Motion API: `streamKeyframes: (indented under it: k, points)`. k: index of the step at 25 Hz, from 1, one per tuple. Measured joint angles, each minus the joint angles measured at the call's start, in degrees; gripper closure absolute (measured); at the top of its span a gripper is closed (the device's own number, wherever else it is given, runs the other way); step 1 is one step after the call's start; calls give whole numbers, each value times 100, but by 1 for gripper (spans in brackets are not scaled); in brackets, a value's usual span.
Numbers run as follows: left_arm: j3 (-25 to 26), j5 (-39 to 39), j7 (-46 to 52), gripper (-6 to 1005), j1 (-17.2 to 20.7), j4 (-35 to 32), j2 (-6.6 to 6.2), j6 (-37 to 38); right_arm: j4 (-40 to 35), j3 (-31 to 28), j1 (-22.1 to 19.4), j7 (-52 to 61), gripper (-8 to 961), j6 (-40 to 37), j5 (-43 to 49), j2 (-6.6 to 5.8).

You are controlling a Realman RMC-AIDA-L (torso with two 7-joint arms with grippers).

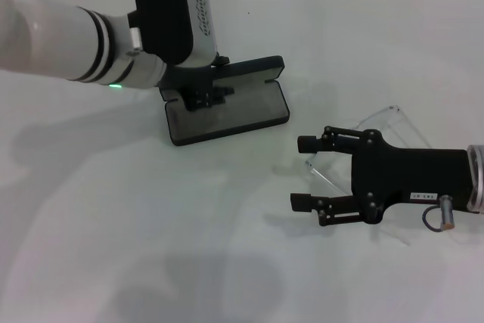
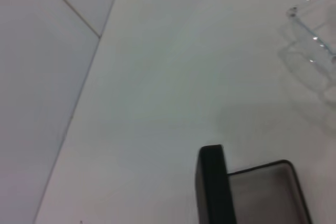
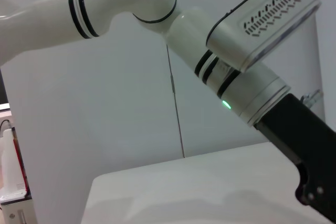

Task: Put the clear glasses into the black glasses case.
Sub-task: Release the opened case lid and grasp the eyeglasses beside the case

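The black glasses case (image 1: 249,111) lies open on the white table, its lid (image 1: 249,69) standing up at the back and its grey lining facing up. My left gripper (image 1: 203,98) is down at the middle of the case's raised lid. The clear glasses (image 1: 395,121) lie on the table to the right of the case, partly hidden under my right gripper (image 1: 304,172). That gripper is open, and one thin clear arm (image 1: 321,172) of the glasses shows between its fingers. The left wrist view shows a corner of the case (image 2: 212,187) and part of the glasses (image 2: 314,35).
The white table (image 1: 151,247) spreads in front of the case and to its left. A pale wall rises behind the table. In the right wrist view the left arm (image 3: 231,77) crosses over the table (image 3: 184,187).
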State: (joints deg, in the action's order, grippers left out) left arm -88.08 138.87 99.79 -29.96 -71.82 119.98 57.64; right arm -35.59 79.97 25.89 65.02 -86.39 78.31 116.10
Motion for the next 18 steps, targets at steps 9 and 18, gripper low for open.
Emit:
streamKeyframes:
  k: [9, 18]
  points:
    - [706, -1799, -73, 510, 192, -450, -48, 889, 1, -18, -36, 15, 111, -88, -32, -42]
    - [2830, -5647, -772, 477, 870, 446, -123, 3664, -194, -530, -23, 577, 111, -280, 1, -232]
